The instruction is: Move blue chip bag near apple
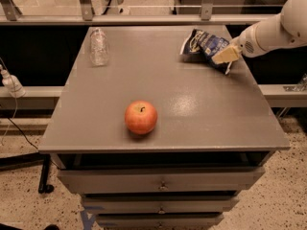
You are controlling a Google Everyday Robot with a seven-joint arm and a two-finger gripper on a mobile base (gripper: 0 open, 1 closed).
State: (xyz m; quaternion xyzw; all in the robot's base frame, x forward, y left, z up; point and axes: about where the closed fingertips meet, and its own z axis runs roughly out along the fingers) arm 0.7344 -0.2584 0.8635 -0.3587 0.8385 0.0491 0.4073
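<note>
The blue chip bag [204,44] lies crumpled at the far right of the grey tabletop [192,109]. The apple [141,117] stands upright near the front middle of the table, well apart from the bag. My gripper [225,55] comes in from the right on a white arm [273,30] and is at the bag's right end, overlapping its edge. It touches the bag.
A clear plastic bottle [98,47] lies at the far left of the table. Drawers [160,183] sit below the front edge. A metal rail [144,18] runs behind the table. A white bottle and cable [10,84] are at the left.
</note>
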